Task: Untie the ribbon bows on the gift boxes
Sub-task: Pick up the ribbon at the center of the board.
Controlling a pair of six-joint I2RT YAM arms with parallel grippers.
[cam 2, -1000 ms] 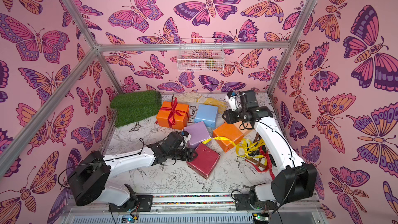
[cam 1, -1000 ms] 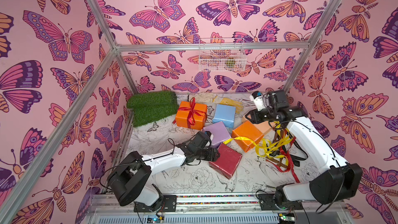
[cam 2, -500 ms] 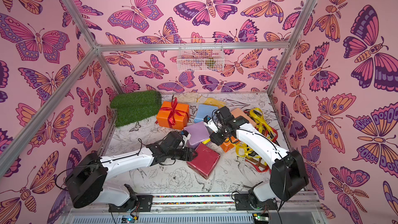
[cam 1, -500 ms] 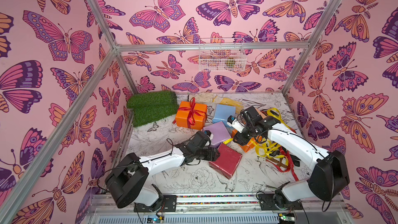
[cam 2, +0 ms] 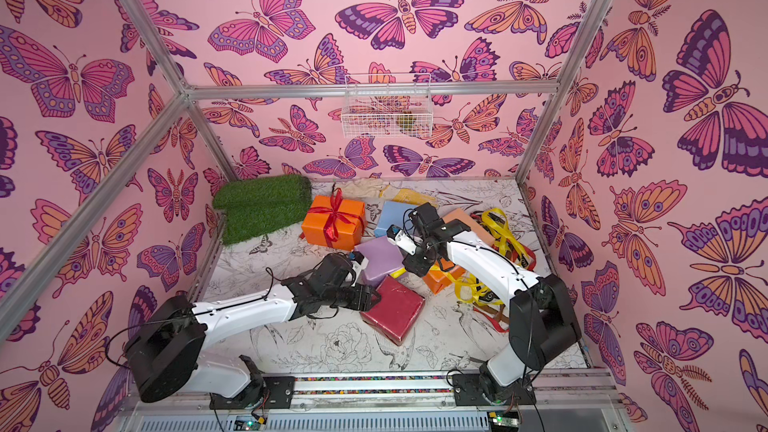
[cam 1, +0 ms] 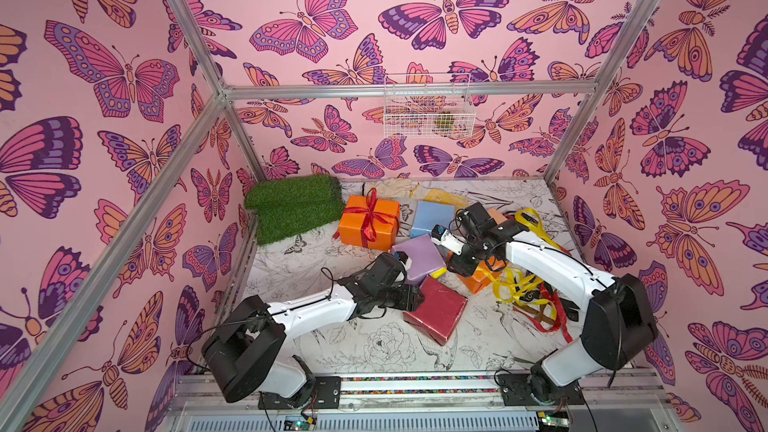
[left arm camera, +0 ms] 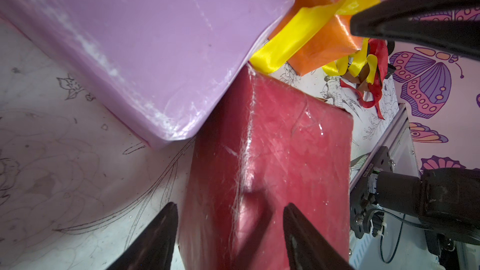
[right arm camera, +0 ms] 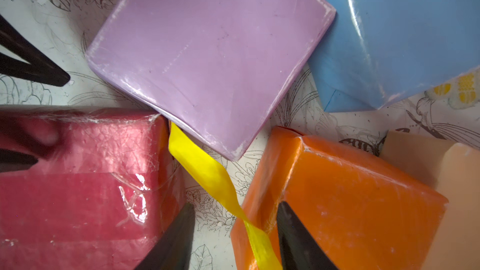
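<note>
My left gripper (left arm camera: 228, 207) hangs open over a corner of the bare dark red box (cam 1: 436, 313), one finger on each side of its edge. Beside it lie a lilac box (cam 1: 419, 257) and a light blue box (cam 1: 432, 216), both without ribbon. My right gripper (right arm camera: 236, 205) hangs open over the near orange box (cam 1: 482, 280). A yellow ribbon (right arm camera: 207, 170) runs between its jaws and across the box's edge. At the back, another orange box (cam 1: 368, 222) carries a tied red bow (cam 1: 371, 211). A peach box (cam 2: 459, 218) is half hidden behind the right arm.
Loose yellow, red and brown ribbons (cam 1: 536, 297) are piled on the floor at the right. A green turf mat (cam 1: 295, 209) sits at the back left, and a yellow glove (cam 1: 436, 195) lies by the back wall. A wire basket (cam 1: 428, 108) hangs on that wall.
The right arm swung from the back right down toward the middle, and its gripper now sits low over the near orange box and yellow ribbon. The left arm has not moved.
</note>
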